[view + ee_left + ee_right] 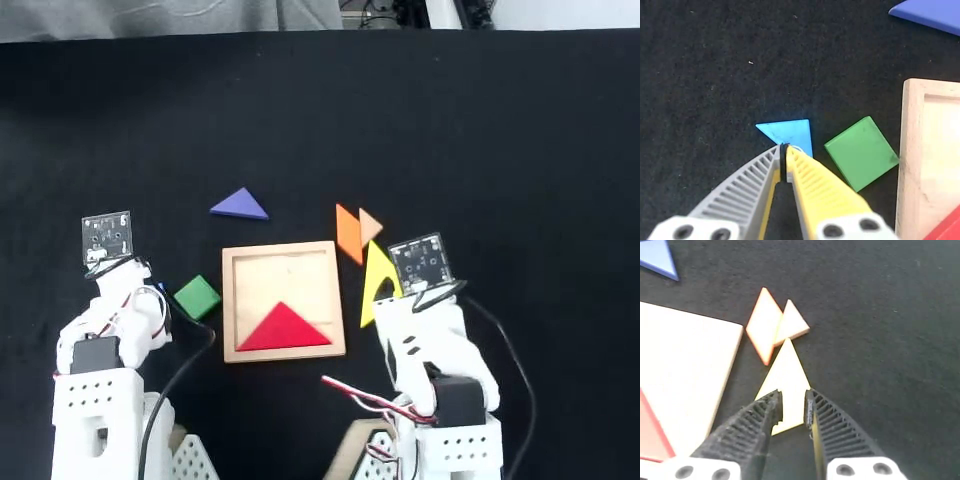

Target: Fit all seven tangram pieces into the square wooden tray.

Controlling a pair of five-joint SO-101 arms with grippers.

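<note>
Soft, even light fell on the black desk (500, 130), which soaked it up and showed almost no shadows. In the right wrist view, glare washed the wooden tray (680, 365) and yellow triangle (785, 377) pale. In the left wrist view the green square (862, 152) was evenly lit, without hotspots.

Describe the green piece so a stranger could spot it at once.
Find the square wooden tray on the black table. Right beside its left edge lies the flat green square piece. It is the only green piece and the only square one; the neighbouring light-blue piece is a triangle.
</note>
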